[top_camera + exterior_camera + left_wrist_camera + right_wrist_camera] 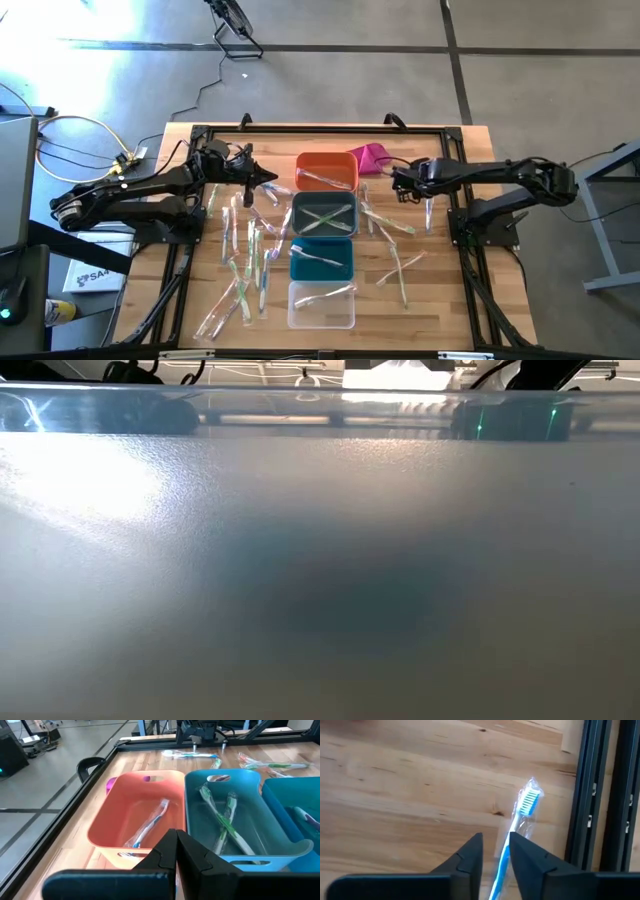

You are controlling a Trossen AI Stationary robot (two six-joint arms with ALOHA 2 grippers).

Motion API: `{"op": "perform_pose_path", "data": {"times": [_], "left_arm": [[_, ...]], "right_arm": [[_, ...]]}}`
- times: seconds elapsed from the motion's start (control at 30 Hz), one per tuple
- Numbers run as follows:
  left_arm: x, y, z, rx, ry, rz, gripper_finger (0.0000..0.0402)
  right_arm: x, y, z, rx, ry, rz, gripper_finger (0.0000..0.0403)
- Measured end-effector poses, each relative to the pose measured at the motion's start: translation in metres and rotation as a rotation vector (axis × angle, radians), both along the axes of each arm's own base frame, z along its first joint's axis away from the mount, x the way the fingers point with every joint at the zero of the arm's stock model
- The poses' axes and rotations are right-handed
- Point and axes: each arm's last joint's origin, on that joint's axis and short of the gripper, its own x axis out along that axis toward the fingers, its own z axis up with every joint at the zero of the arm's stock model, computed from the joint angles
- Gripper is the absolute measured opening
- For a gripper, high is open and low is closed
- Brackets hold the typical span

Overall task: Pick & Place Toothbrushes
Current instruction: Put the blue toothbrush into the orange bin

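Here the orange bin [326,171] heads a column of four bins down the middle of the wooden table [440,310]: below it the grey bin [323,216], then the teal bin [321,259], then the clear bin [321,305]. One wrapped toothbrush lies in the orange bin [150,822], and two green ones lie crossed in the grey bin [222,820]. A magenta cloth lump [369,157] sits just beside the orange bin, on its right-arm side.

The left gripper [268,179] hovers just beside the orange bin on the left-arm side, its fingers [167,852] pressed together with nothing between them. Many loose toothbrushes [245,265] are scattered on the wood to that same side of the bins, and a few more [395,262] lie on the other side.

The right gripper [399,181] hangs over the table beyond the magenta cloth lump, away from the orange bin. Its fingers [470,855] stand a little apart with the handle of a blue toothbrush [522,817] running up between them; I cannot tell whether they are pinching it. That brush's bristled head lies over bare wood near the black frame rail [600,795].

The low view shows mostly a blurred grey surface. A white box on the floor left of the table carries dark lettering [88,276], which begins with "SA".
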Motion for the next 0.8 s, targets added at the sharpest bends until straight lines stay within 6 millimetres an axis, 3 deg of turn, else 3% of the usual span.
{"op": "perform_pose_path", "data": {"times": [0.23, 0.8], "left_arm": [[0.000, 0.000, 0.000, -0.002, 0.004, 0.000, 0.0001], [-0.001, -0.001, -0.003, -0.013, 0.023, -0.003, 0.0001]], "right_arm": [[-0.004, -0.010, 0.000, 0.018, -0.024, -0.110, 0.0132], [-0.028, -0.031, -0.015, 0.049, 0.030, -0.239, 0.0125]]}}
